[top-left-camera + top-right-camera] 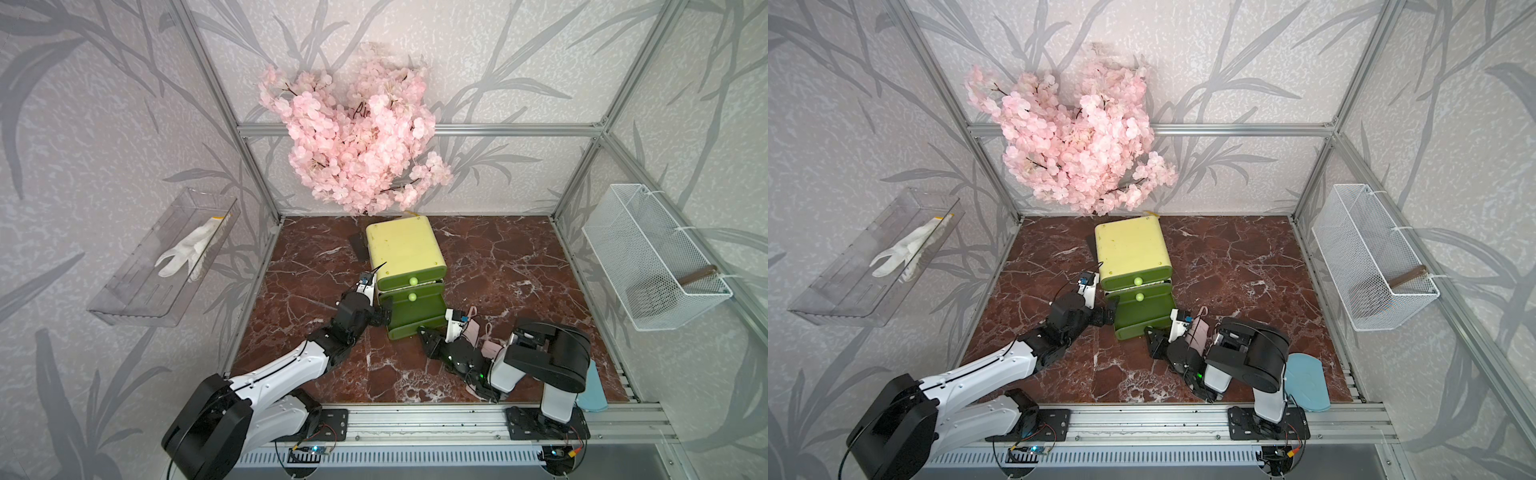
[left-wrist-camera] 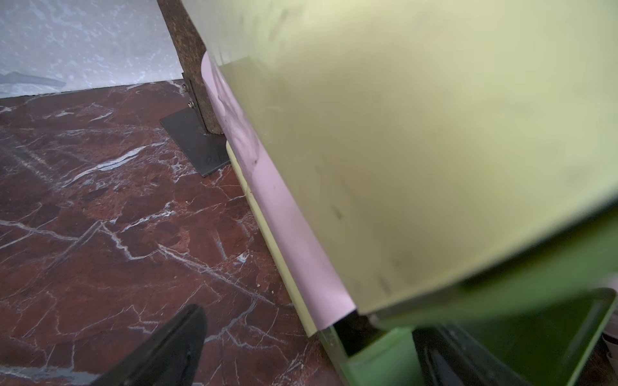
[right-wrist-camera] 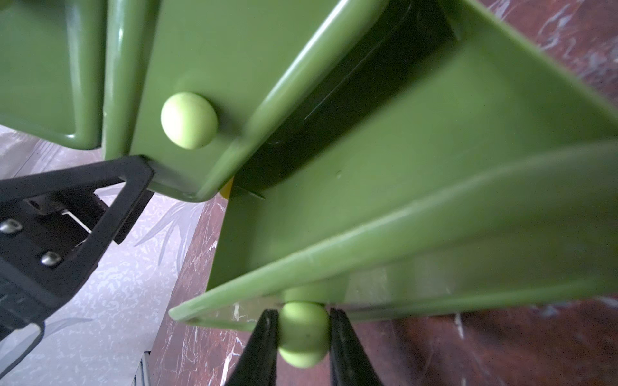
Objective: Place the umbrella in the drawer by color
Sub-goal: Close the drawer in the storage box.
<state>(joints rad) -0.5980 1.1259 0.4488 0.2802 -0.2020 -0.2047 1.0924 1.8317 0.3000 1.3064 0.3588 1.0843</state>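
Both top views look steeply down from high in front onto the whole bench [image 1: 498,257] and green cabinet [image 1: 403,249]. The left wrist view hugs the cabinet's side; the right wrist view closely faces its drawer fronts [image 3: 217,60] and nearest knob [image 3: 302,334].

Marble floor [image 1: 519,266] is passable centre-left and centre-right of frame; drawer cabinet [image 1: 405,257] blocks the middle, left gripper [image 1: 385,314] crowds its left side, right gripper [image 3: 302,334] on the knob [image 3: 302,354] fronts the pulled-out bottom drawer [image 3: 368,207], and blossom branch [image 1: 357,137] overhangs upper centre.
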